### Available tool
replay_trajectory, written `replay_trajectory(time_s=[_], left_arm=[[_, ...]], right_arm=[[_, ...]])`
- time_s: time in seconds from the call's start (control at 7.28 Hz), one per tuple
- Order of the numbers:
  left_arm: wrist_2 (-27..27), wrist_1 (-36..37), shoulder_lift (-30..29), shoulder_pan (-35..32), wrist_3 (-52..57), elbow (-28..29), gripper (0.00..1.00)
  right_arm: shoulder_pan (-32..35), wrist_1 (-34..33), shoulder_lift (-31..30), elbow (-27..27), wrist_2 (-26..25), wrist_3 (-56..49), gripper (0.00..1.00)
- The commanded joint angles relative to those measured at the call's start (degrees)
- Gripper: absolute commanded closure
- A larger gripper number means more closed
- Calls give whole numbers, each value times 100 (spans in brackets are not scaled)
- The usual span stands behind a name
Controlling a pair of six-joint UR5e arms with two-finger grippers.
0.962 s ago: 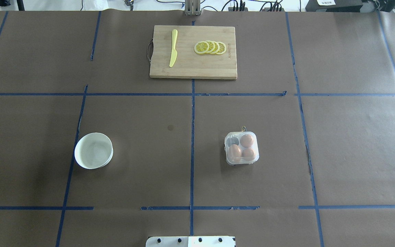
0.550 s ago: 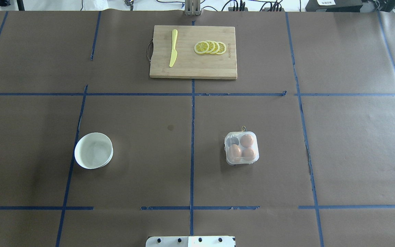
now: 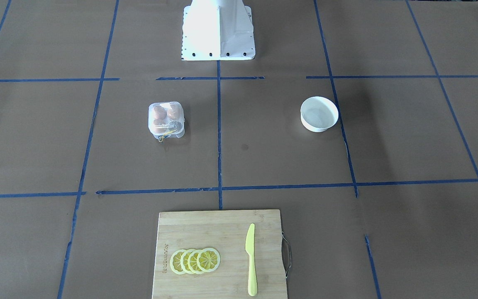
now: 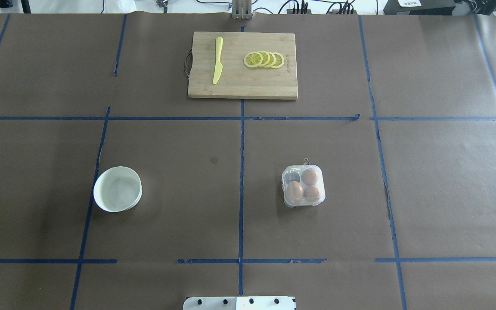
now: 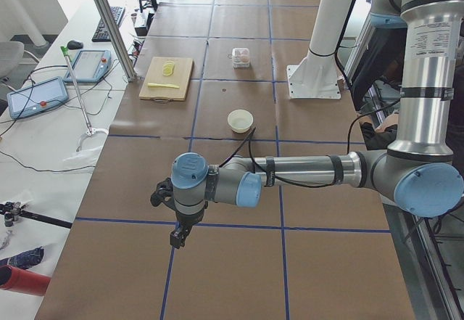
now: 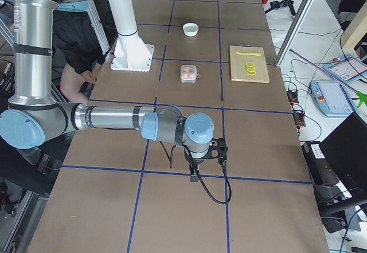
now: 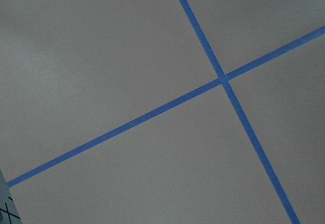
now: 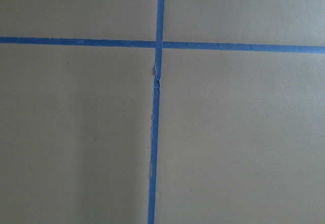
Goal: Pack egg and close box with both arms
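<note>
The clear box stands right of the table's middle with its lid down; it also shows in the front-facing view. Three orange-brown eggs lie in it: one egg at the back right, two in the near cells. The back left cell is empty. My left gripper shows only in the exterior left view, over bare paper far from the box; I cannot tell whether it is open or shut. My right gripper shows only in the exterior right view, likewise far from the box, state unclear.
A white bowl stands empty at the left. A wooden cutting board at the far edge bears a yellow knife and lemon slices. The white pedestal stands at the robot's side. Both wrist views show only brown paper and blue tape.
</note>
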Motion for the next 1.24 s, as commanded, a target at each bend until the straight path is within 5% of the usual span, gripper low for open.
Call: replay_trajectory(time_s=[0.0, 0.82, 1.1], left_arm=[[-11, 7, -4, 0, 0, -13, 0], [-46, -46, -13, 26, -1245, -162, 0], [-746, -28, -13, 236, -1494, -197, 0]], right_arm=[[0, 145, 4, -87, 3, 11, 0], [0, 163, 66, -228, 64, 11, 0], [0, 163, 74, -167, 64, 89, 0]])
